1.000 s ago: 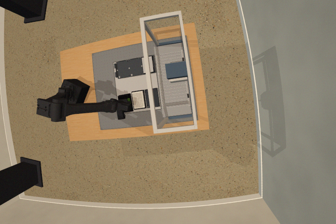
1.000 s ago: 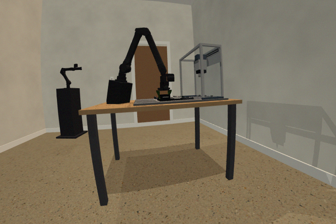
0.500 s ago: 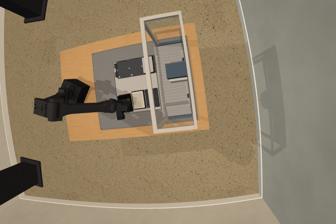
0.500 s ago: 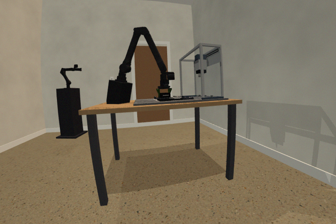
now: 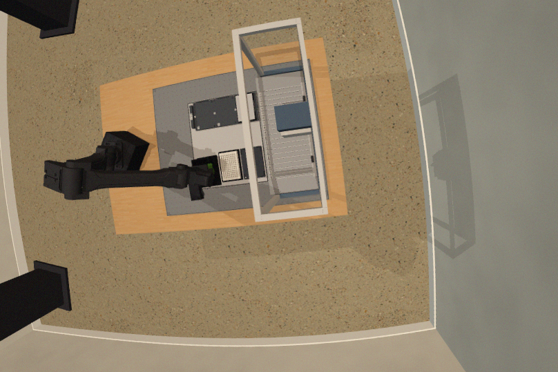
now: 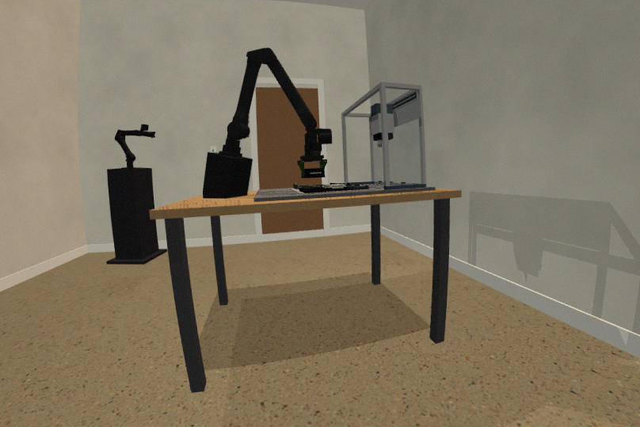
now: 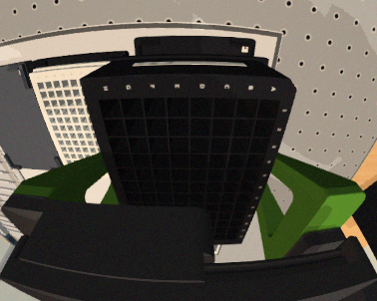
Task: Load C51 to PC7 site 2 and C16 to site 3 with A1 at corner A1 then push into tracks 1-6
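In the top view the arm is hiding most of the deep-well block C51 (image 7: 188,150), and its rim characters are showing as small pale letters in the wrist view. The end effector (image 7: 193,198) is pinching the black block between widely spread green fingers, holding it raised above the tabletop (image 6: 207,203). The pale plate C15 (image 7: 61,117) is lying at nine o'clock of the block in the wrist view.

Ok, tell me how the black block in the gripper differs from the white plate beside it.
The black block is dark and tall; the white plate is pale and low. The gripper holds the block lifted off its nest, while the plate lies flat on its own. Both carry a grid of square wells.
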`<state>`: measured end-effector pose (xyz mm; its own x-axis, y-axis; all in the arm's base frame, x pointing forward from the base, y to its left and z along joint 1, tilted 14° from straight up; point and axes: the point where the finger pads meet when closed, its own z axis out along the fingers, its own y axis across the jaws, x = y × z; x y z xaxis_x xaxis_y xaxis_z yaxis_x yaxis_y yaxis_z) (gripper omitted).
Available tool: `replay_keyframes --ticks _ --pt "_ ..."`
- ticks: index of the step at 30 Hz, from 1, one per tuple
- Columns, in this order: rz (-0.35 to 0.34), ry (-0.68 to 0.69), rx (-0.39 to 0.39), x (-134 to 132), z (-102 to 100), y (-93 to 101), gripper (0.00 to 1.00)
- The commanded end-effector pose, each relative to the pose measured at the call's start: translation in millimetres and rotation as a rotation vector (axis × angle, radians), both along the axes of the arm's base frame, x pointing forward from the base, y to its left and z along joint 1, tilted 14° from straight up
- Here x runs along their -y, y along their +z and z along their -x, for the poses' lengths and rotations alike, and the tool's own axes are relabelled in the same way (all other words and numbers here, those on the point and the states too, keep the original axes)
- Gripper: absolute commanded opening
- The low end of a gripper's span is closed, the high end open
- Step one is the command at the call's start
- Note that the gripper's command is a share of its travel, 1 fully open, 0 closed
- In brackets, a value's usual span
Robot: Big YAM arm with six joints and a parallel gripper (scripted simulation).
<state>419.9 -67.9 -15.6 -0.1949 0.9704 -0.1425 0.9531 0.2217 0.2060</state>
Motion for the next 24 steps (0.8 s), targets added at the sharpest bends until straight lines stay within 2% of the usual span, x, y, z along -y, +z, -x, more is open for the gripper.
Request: replay_keyframes --ticks 1,11,13,14,18,19,24 --pt "0.002 -0.006 0.015 -4 2 15.0 0.0" --pt "0.003 -0.002 0.015 -8 10 40.2 0.0" --pt "0.002 -0.004 0.015 -7 10 40.9 0.0" --pt "0.005 -0.002 0.028 -2 0 41.5 0.0" --pt "0.005 -0.002 0.028 -2 0 41.5 0.0" --pt "-0.004 -0.031 0.009 -12 8 36.8 0.0" --pt "-0.004 -0.031 0.023 -31 -11 39.4 0.0"
